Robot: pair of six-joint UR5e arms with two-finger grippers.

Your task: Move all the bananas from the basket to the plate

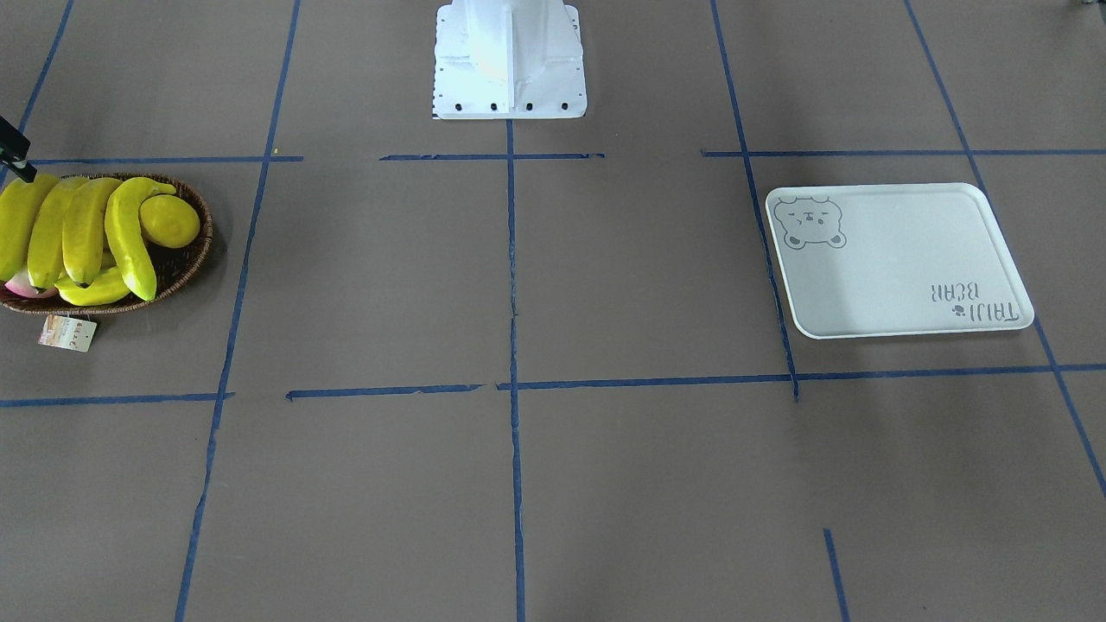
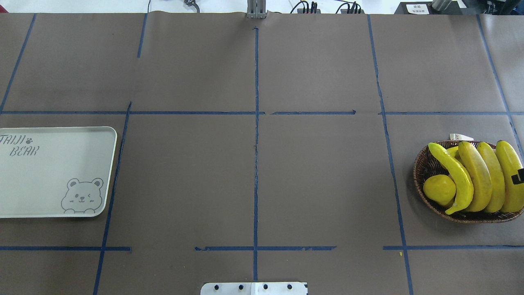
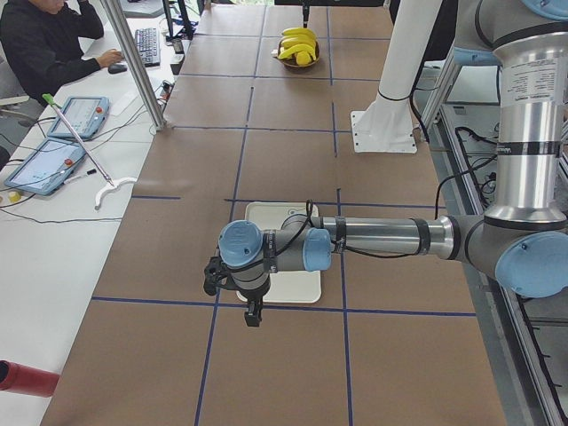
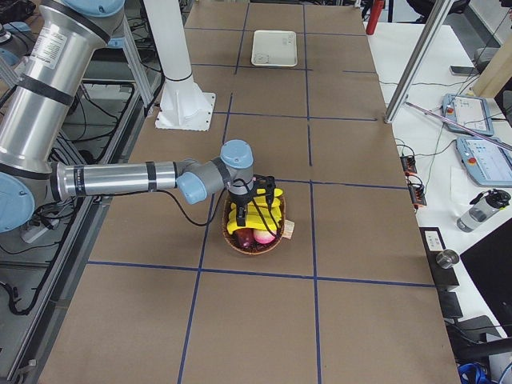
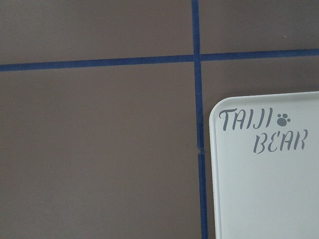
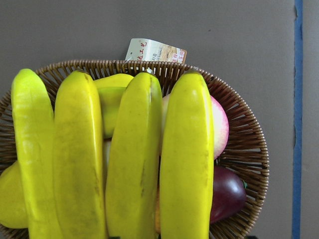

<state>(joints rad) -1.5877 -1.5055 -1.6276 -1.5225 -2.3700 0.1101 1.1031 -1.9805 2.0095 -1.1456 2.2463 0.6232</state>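
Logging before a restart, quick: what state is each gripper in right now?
Left gripper: cannot be told; it shows only in the side view, near the plate.
Right gripper: cannot be told; above the bananas, fingers mostly hidden.

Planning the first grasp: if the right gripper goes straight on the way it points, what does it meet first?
Most likely a banana: the right gripper points down over the four lying atop the basket, seemingly over the outermost one. Its height is unclear.
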